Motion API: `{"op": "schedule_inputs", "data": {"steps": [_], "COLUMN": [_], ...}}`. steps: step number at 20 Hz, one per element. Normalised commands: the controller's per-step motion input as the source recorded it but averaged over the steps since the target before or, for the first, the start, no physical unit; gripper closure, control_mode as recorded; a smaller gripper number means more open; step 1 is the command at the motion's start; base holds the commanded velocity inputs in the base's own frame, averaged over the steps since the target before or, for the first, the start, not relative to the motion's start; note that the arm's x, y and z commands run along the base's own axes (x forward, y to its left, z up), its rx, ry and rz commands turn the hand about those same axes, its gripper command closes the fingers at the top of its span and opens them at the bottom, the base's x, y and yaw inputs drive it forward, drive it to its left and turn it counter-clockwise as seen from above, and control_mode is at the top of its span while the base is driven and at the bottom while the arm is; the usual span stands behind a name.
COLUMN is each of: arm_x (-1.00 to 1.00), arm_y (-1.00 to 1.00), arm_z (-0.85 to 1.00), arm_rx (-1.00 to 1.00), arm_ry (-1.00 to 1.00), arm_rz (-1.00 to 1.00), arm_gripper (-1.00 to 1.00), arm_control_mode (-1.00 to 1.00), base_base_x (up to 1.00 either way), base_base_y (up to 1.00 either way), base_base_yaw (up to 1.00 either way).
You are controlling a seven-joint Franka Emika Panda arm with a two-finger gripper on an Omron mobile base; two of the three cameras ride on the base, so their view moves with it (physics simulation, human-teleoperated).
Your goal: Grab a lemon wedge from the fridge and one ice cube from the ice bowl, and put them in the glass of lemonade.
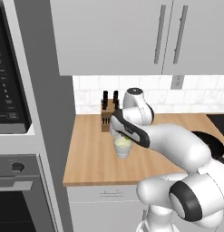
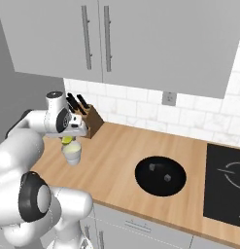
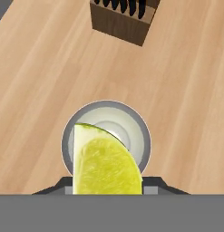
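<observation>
From the left base view, the end effector (image 1: 124,134) hangs right above the glass of lemonade (image 1: 123,148) on the wooden worktop (image 1: 88,154), knife block (image 1: 106,118) just behind. Over to the right base view: the lemon wedge (image 2: 67,140) sits pinched at the fingertips, just above the glass rim. Hand view now, and the wedge (cut face yellow-green) is clamped directly over the tumbler's mouth.

One lemon wedge (image 3: 106,165); one glass of lemonade (image 2: 72,153); one knife block (image 2: 90,120)
</observation>
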Motion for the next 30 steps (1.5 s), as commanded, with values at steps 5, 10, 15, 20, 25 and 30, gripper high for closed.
{"op": "schedule_inputs", "data": {"steps": [5,10,15,20,25,30], "arm_x": [0.13,0.01,0.28,-0.07,-0.1,0.0], "arm_y": [0.0,0.0,0.06,0.0,0.13,0.01], "arm_z": [-0.14,-0.05,0.0,-0.05,-0.01,0.0], "arm_rx": [0.0,0.0,0.0,0.01,0.01,0.0], "arm_ry": [0.01,0.0,0.0,0.0,-0.01,0.0], "arm_rz": [0.0,0.0,0.0,0.0,0.0,0.0], "arm_gripper": [1.0,1.0,1.0,1.0,1.0,1.0], "arm_control_mode": [-1.0,-1.0,-1.0,-1.0,-1.0,-1.0], "base_base_x": [0.0,0.0,0.0,0.0,0.0,0.0], "base_base_y": [0.0,0.0,0.0,0.0,0.0,0.0], "base_base_yaw": [0.0,0.0,0.0,0.0,0.0,0.0]}}
